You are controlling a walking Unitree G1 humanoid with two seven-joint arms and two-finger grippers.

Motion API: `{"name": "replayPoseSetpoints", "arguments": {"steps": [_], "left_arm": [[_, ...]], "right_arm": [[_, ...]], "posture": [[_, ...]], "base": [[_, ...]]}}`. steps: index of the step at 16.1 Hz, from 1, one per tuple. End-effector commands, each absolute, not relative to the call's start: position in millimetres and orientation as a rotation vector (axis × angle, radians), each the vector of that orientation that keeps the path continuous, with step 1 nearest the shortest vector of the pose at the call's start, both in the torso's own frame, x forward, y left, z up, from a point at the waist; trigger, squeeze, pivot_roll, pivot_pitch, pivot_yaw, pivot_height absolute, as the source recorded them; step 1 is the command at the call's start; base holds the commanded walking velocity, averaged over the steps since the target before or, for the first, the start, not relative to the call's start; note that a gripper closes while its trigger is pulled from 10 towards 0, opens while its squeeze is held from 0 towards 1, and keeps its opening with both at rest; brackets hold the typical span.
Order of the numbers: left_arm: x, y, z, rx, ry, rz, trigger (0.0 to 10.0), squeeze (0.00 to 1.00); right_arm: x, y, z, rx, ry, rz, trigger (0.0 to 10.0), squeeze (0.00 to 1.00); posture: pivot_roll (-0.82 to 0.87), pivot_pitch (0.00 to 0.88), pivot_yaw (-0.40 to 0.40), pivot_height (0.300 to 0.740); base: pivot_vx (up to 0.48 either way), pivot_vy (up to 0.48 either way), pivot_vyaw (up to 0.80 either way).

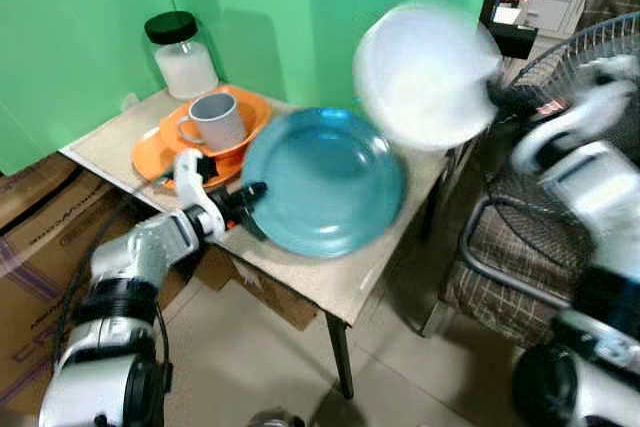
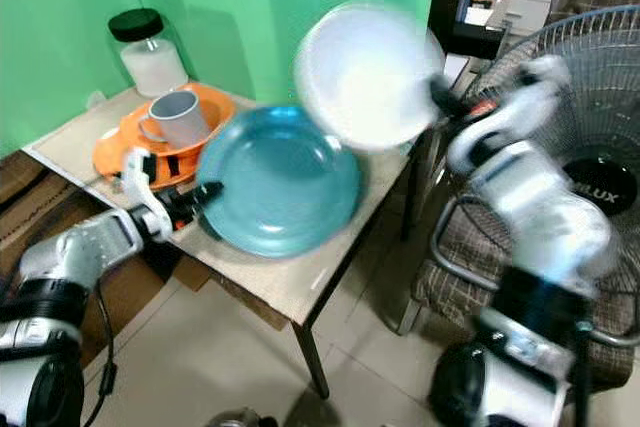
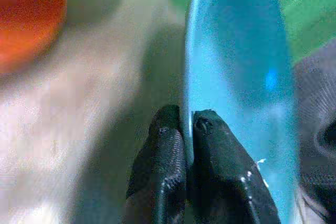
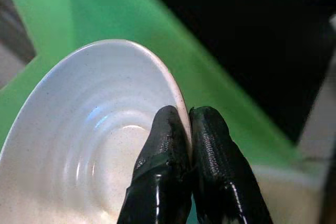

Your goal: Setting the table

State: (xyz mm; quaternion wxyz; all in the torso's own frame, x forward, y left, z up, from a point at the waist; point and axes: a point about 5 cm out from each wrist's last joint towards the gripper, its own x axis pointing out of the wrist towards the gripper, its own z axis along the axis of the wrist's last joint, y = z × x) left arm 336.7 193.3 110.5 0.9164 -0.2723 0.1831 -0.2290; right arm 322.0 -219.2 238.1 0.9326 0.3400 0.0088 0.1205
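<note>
Mid-carry, both plates aloft. Left gripper (image 3: 187, 124) pinching rim of blue plate (image 1: 325, 182), tilted above table (image 1: 350, 282) nr orange plate (image 1: 150, 155) w/ grey mug (image 1: 217, 121). Right gripper (image 4: 188, 116) clamped on white plate (image 1: 428, 72), high, blurred. Next, prob: level each, lower onto bare tabletop, well apart.

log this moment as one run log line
left gripper: shut on blue plate rim | right gripper: shut on white plate rim, raised above table
</note>
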Motion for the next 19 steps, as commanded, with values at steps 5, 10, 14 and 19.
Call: {"name": "replayPoseSetpoints", "arguments": {"steps": [5, 10, 14, 19], "left_arm": [[318.9, 212.3, 175.1, -0.442, 0.007, -0.366, 0.0, 0.00], [305.4, 221.0, 248.2, -0.345, -0.294, -0.288, 0.0, 0.00], [302.8, 216.5, 272.8, -0.304, -0.382, -0.258, 0.0, 0.00], [303.5, 203.7, 274.5, -0.319, -0.382, -0.294, 0.0, 0.00]], "right_arm": [[320.9, -227.3, 210.7, 0.696, 0.111, 0.140, 0.0, 0.00], [323.2, -185.3, 176.5, 0.655, 0.305, 0.194, 0.0, 0.00], [327.6, -157.2, 163.4, 0.582, 0.391, 0.251, 0.0, 0.00], [332.1, -123.9, 153.2, 0.464, 0.434, 0.317, 10.0, 0.00]], "posture": [[0.06, 0.000, 0.102, 0.740], [0.09, 0.000, 0.081, 0.740], [0.09, 0.000, 0.078, 0.740], [0.09, 0.000, 0.079, 0.740]], "base": [[0.000, 0.000, 0.00], [0.000, 0.000, 0.00], [0.000, 0.000, 0.00], [0.000, 0.000, 0.00]]}}
